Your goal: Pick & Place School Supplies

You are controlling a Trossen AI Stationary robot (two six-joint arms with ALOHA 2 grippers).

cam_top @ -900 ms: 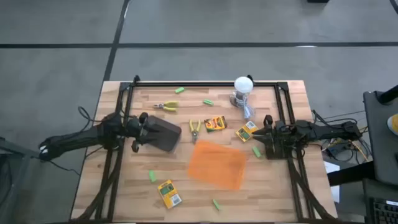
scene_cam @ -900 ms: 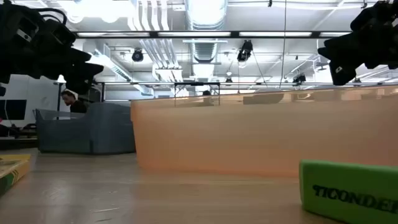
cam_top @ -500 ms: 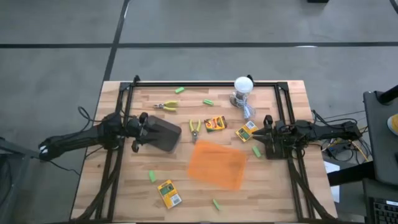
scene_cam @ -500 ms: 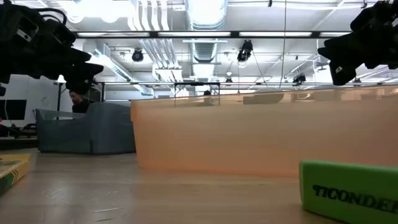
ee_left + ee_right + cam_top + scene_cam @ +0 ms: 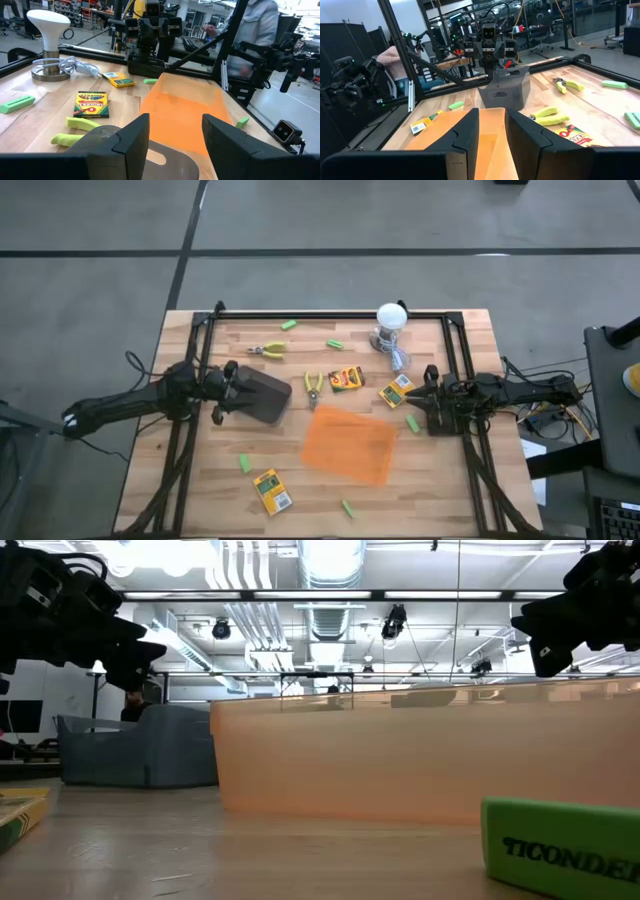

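My left gripper (image 5: 278, 400) hovers open over the table's left middle, with nothing between its fingers (image 5: 175, 122). My right gripper (image 5: 412, 406) hovers open at the right middle, its fingers a narrow gap apart (image 5: 492, 117) and also with nothing between them. Between them lie a crayon box (image 5: 347, 378), a second one (image 5: 397, 391) close to the right gripper, and green-handled pliers (image 5: 313, 387). Yellow-handled pliers (image 5: 267, 350) lie farther back. A third crayon box (image 5: 271, 491) lies near the front edge. Green stubby pieces (image 5: 412, 423) are scattered flat on the wood.
An orange translucent tray (image 5: 350, 445) lies flat in the middle, toward the front. A white lamp (image 5: 391, 318) with its cable stands at the far edge. A black frame (image 5: 330, 315) runs around the table. People and other robots show in the room behind.
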